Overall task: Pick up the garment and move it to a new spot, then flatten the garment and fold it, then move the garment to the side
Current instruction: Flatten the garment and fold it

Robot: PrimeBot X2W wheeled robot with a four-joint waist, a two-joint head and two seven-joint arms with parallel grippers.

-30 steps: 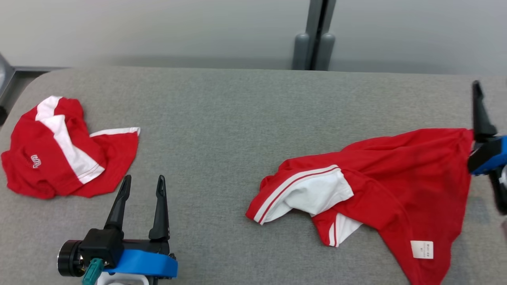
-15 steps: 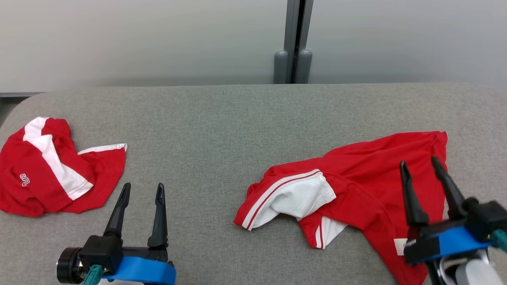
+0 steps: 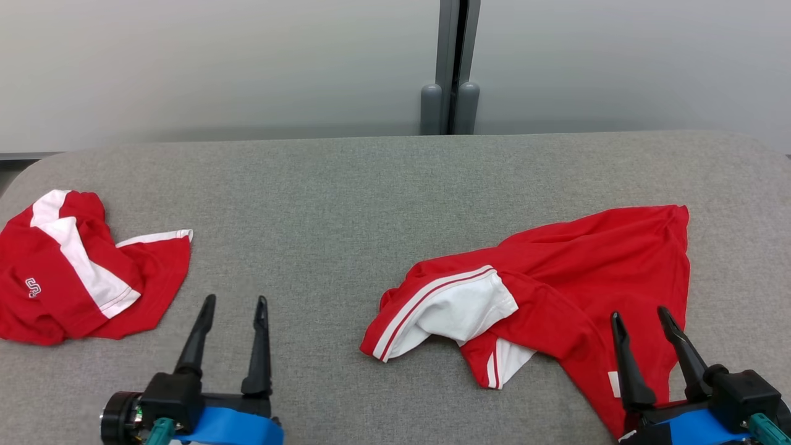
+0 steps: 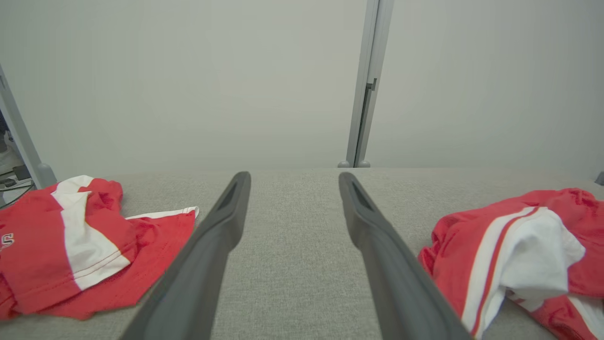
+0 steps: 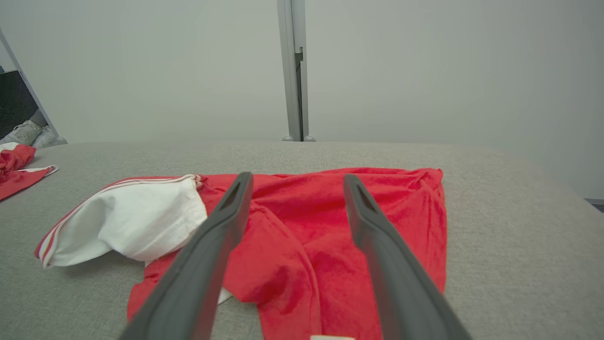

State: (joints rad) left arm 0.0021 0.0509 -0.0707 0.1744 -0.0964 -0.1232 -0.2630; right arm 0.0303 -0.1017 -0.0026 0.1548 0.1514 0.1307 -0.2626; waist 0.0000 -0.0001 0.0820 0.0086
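Observation:
The garment [image 3: 593, 272] is a red shirt with white sleeves, lying rumpled on the right half of the grey table [image 3: 346, 204]. One white sleeve is folded over at its left end. My right gripper [image 3: 638, 313] hovers open over the shirt's near right part, fingers pointing away from me and holding nothing. In the right wrist view the red cloth [image 5: 302, 226] lies under and between the fingers of the right gripper [image 5: 297, 176]. My left gripper [image 3: 236, 299] stands open over bare table at the lower left. The left wrist view has the left gripper [image 4: 293, 175] with the shirt [image 4: 519, 255] to its right.
A second red and white garment [image 3: 80, 272] lies crumpled at the table's left edge, also seen as a red and white heap [image 4: 71, 250] in the left wrist view. A grey post [image 3: 450, 68] stands behind the table against a pale wall. Shoes [image 5: 28, 132] show past the table's left end.
My right gripper has drawn back from the shirt's far right corner to the near right, open and empty. The shirt stays on the table. The head camera shifted. The left gripper barely moved.

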